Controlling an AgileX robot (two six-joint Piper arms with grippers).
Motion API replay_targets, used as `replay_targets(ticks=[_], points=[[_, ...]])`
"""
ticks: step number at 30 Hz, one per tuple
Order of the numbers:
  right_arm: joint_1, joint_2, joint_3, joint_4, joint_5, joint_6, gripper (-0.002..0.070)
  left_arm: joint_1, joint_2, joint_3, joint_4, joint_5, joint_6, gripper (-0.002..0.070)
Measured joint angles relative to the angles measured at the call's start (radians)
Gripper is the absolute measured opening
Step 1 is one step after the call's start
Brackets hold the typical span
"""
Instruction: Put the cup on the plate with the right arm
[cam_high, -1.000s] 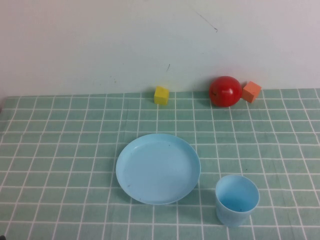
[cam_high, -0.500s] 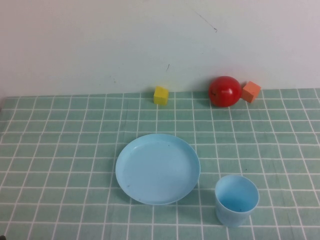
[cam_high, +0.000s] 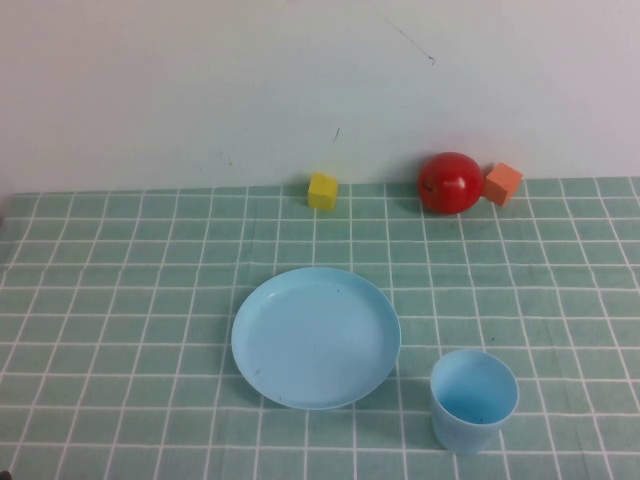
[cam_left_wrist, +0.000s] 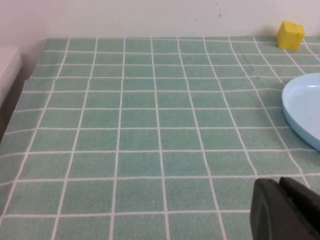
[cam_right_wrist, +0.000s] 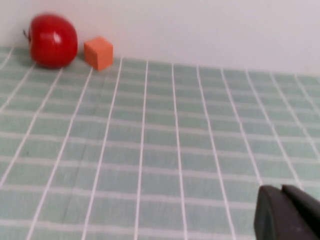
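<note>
While both grippers (left (cam_left_wrist: 286, 210), right (cam_right_wrist: 287, 212)) sit closed, cup (cam_high: 474, 399) stands beside plate (cam_high: 316, 336).

Lab tabletop, green checked cloth (cam_high: 120, 300), bare white wall (cam_high: 200, 80)

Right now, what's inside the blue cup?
Nothing shows inside the cup: only its bare blue floor, the near inner wall hidden by its rim. It stands right of the plate, neither hand near it.
</note>
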Motion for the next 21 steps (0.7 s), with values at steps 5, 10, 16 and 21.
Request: replay_targets(ticks=[5,10,16,21], points=[[0.0,0.0,0.0,0.0,-0.263,0.0,-0.0003,0.0,0.0,0.0,0.0,0.0,0.0,-0.0003],[0.0,0.0,0.0,0.0,-0.563,0.0,-0.0003,0.0,0.0,0.0,0.0,0.0,0.0,-0.0003],[0.0,0.0,0.0,0.0,-0.708,0.0,-0.0003,0.0,0.0,0.0,0.0,0.0,0.0,-0.0003],[0.0,0.0,0.0,0.009,-0.727,0.012,-0.0003,0.0,0.0,0.0,0.0,0.0,0.0,-0.0003]])
